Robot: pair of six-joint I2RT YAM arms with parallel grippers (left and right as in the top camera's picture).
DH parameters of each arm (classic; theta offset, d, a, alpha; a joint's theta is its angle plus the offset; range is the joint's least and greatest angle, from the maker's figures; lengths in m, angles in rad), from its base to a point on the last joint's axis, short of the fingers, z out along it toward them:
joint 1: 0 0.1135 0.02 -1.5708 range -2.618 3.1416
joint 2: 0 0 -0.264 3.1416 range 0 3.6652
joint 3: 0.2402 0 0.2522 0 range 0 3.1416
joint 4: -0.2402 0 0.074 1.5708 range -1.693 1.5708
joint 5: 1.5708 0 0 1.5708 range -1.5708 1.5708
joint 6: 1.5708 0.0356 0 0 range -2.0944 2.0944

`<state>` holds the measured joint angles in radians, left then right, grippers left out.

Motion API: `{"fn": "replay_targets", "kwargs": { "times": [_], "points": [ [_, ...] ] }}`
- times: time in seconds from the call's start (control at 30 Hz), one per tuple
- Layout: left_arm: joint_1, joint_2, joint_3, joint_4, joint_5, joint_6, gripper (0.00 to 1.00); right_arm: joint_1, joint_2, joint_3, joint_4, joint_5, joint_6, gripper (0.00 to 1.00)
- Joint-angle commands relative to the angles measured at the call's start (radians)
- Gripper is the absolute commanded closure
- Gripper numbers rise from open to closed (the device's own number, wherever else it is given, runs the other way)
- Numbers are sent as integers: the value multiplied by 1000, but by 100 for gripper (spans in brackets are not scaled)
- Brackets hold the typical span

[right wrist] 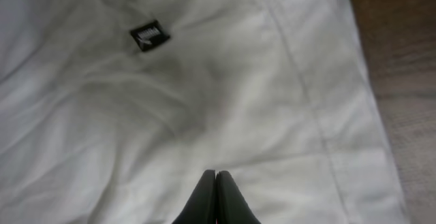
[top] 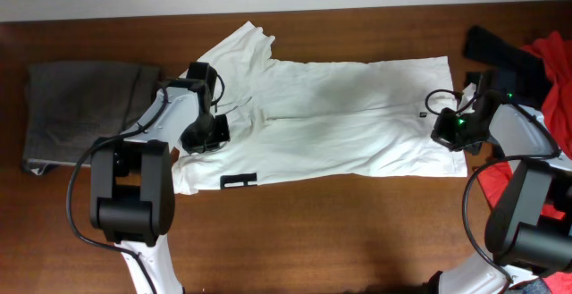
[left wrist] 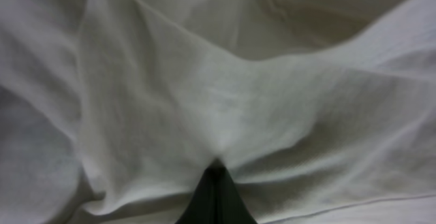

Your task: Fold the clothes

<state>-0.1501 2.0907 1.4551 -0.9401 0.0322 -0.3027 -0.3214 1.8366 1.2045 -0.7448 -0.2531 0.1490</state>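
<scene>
Lying flat on brown wood table, white T-shirt; L gripper pinching its fabric, R gripper clenched.

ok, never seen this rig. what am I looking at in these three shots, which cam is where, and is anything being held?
These are two robot arms at a wooden table, each ending in a two-finger gripper. The wide picture comes from a fixed camera overhead. The two close-ups come from cameras on the wrists, each looking along its own arm's fingers.

A white T-shirt lies spread on the table, with grey-brown trousers at one end and red and black garments at the other.

The left gripper is shut at the sleeve end. Its wrist view shows fabric puckering towards the tips, so it looks pinched. The right gripper is shut over the hem end, near a small black mark. Whether it has caught fabric I cannot tell.
</scene>
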Motion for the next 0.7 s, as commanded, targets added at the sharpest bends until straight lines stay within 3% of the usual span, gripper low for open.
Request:
{"fn": "replay_targets", "kwargs": {
  "times": [0.0,0.3,0.57,0.67],
  "points": [
    [0,54,-9,5,-11,11,100,27,5,-47,45,-24,-21,96],
    [0,71,-9,0,-11,11,100,53,5,-178,186,153,8,96],
    [0,71,-9,-53,-11,12,100,51,5,-262,162,296,19,96],
    [0,71,-9,-81,-11,12,100,51,5,-286,145,354,83,96]
  ]
}}
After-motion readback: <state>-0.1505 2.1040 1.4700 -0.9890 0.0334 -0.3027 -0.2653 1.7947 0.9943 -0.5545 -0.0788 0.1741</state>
